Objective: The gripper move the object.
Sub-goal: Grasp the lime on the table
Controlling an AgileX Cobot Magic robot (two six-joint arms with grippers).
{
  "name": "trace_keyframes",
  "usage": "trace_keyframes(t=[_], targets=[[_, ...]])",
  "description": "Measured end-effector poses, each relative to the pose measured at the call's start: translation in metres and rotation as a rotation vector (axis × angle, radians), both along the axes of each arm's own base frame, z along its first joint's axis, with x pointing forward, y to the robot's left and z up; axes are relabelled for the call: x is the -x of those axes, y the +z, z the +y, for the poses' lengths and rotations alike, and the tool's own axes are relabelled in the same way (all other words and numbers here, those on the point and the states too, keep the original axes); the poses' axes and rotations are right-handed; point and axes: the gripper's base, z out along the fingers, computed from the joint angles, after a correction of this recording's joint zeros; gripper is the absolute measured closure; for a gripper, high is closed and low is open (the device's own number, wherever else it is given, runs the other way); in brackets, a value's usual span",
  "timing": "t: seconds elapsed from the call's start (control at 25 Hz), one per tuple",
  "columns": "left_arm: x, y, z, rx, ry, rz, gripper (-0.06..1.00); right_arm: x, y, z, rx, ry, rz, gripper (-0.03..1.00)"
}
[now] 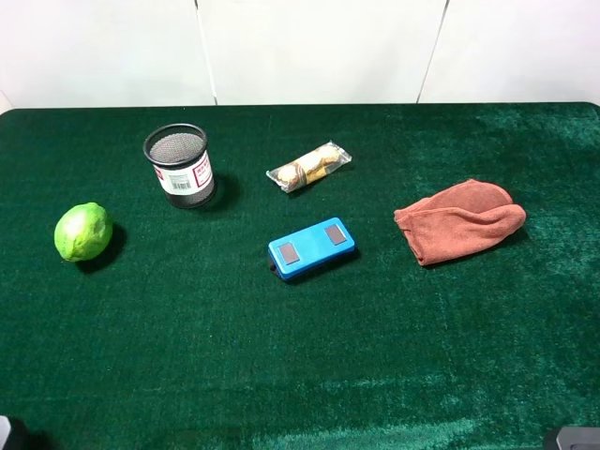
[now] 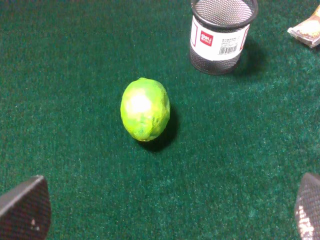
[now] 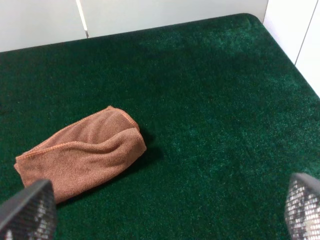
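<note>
The round, bright green, bumpy-skinned lime [image 1: 82, 232] sits loose on the dark green felt bench [image 1: 300, 375], left of the black mesh cup [image 1: 178, 166] and a little nearer the front edge, so I judge my left arm the closer one. The left gripper's [image 2: 165, 215] fingers [image 2: 25, 210] stand wide apart and empty, with the lime ahead and centred between them, its long axis running away from them, across their closing line. The right gripper's [image 3: 165, 215] fingers also gape empty, well off on the cup's other side.

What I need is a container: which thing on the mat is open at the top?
The black mesh cup, standing upright with its mouth open; the lime, blue box, snack packet and cloth have no opening.
</note>
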Motion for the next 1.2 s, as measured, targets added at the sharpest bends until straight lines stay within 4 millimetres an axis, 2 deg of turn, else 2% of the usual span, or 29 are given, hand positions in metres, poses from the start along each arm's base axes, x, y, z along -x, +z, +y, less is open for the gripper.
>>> trace_keyframes(t=[1.2], targets=[[0.0, 0.0, 0.0, 0.0, 0.0, 0.0, -0.05, 0.0, 0.0, 0.0, 0.0, 0.0, 0.0, 0.27]])
